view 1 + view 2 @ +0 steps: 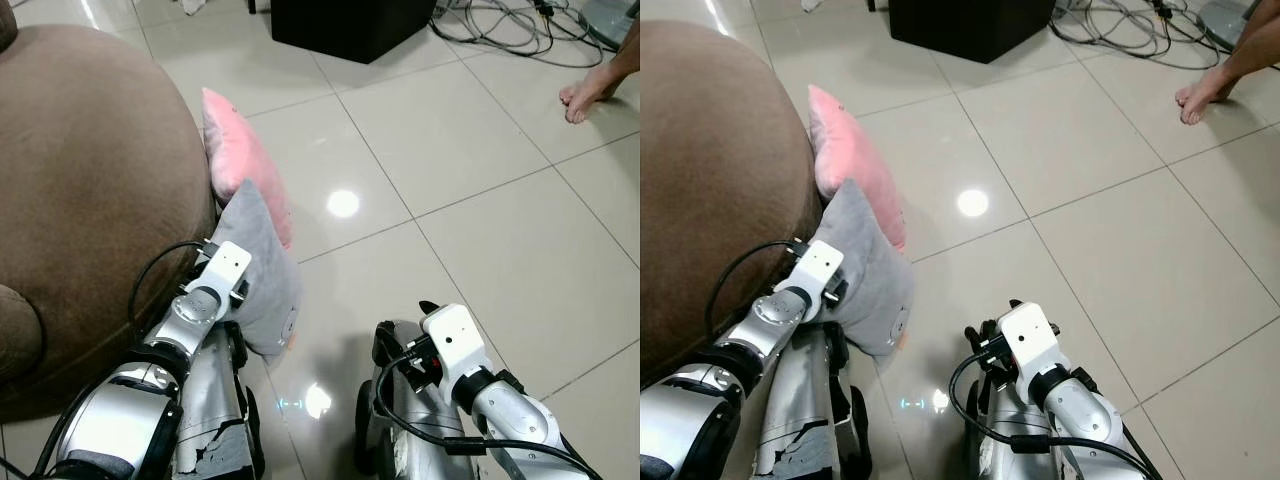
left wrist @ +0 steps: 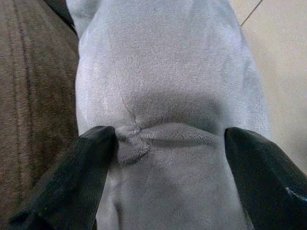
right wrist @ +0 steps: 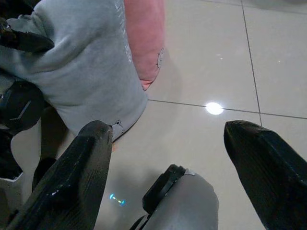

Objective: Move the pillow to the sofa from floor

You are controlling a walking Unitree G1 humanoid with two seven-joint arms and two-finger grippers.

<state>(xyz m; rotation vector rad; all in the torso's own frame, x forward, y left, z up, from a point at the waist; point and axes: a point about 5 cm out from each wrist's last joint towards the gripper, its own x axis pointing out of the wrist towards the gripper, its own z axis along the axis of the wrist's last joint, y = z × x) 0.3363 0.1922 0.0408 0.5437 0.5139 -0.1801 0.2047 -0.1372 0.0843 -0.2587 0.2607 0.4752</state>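
At the left of the frame, beside the curved brown sofa (image 1: 80, 200), a grey pillow (image 1: 262, 270) stands on its edge on the pale tiled floor (image 1: 480, 220), leaning against the sofa's side. It is soft, plush-looking fabric with a rounded upper corner, and a small tag sits near its lower edge. Just behind it, higher in the frame, a pink pillow (image 1: 240, 160) stands the same way, touching both the sofa and the grey one.

The left pincer (image 2: 165, 143) is spread wide and pressed into the grey pillow: in the left wrist view the two black fingers (image 2: 91, 163) sit on either side of a bunched, puckered fold of the grey cloth, the pads against it, but the jaws have not clenched.

The right pincer (image 3: 168, 158) hangs low at the lower middle of the frame, released and wide apart, over the bare tiles near the robot's silver leg; its wrist view looks across at the grey pillow's lower corner and the pink one beyond.

At the top of the frame stands a black box (image 1: 350, 25) with a tangle of cables (image 1: 500, 25) beside it, and a person's bare foot (image 1: 590, 95) rests on the tiles at the upper right.
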